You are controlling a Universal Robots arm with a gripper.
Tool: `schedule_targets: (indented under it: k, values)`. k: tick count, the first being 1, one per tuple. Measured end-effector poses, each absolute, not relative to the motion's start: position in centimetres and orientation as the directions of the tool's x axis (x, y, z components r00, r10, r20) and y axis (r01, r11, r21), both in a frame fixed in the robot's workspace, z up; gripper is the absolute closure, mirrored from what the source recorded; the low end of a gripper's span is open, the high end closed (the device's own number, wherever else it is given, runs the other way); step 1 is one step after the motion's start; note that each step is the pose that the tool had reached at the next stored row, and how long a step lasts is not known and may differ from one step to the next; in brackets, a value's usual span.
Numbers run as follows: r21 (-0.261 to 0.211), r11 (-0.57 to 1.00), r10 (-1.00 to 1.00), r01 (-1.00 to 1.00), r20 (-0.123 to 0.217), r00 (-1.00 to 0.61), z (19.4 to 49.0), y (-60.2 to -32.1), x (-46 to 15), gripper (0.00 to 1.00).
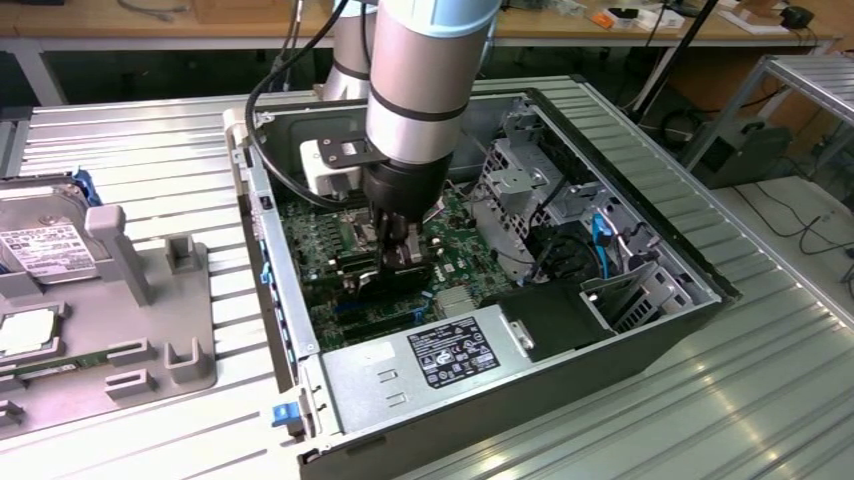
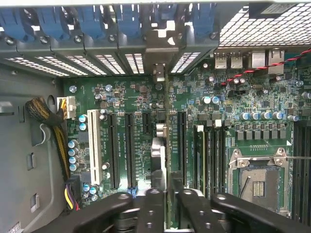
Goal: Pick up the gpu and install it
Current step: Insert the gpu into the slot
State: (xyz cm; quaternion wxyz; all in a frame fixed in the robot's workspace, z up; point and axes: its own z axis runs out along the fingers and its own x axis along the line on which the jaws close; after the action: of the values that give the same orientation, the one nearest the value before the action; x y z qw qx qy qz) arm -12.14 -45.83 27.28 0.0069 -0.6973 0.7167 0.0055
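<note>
Arm reaching down into the open computer case (image 1: pixel 627 300) in the exterior view, gripper (image 1: pixel 396 268) low over the green motherboard (image 1: pixel 320 250), the dark gpu (image 1: pixel 395 285) standing on edge under it. Wrist view: fingers (image 2: pixel 154 206) pinch the gpu (image 2: pixel 165 131), seen edge-on, upright over the motherboard (image 2: pixel 218 92) between the black slots, its bracket (image 2: pixel 159 48) up at the case's rear openings.

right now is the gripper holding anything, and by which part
Yes: the gripper holds the gpu by its top edge, edge-on above the motherboard.
</note>
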Motion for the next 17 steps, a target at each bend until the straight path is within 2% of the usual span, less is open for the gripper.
schedule_targets:
  k: [1, 2, 8, 17]
  values:
    - [-0.002, 0.027, -0.999, -1.000, -0.018, -0.027, 27.3, -45.8, -12.1, 0.80]
    - [-0.002, 0.027, -0.999, -1.000, -0.018, -0.027, 27.3, -45.8, -12.1, 0.87]
    - [-0.002, 0.032, -0.999, -0.999, -0.018, -0.032, 27.5, -45.8, -12.2, 0.87]
    - [-0.002, 0.034, -0.999, -0.999, -0.017, -0.034, 27.7, -44.2, -12.2, 0.90]
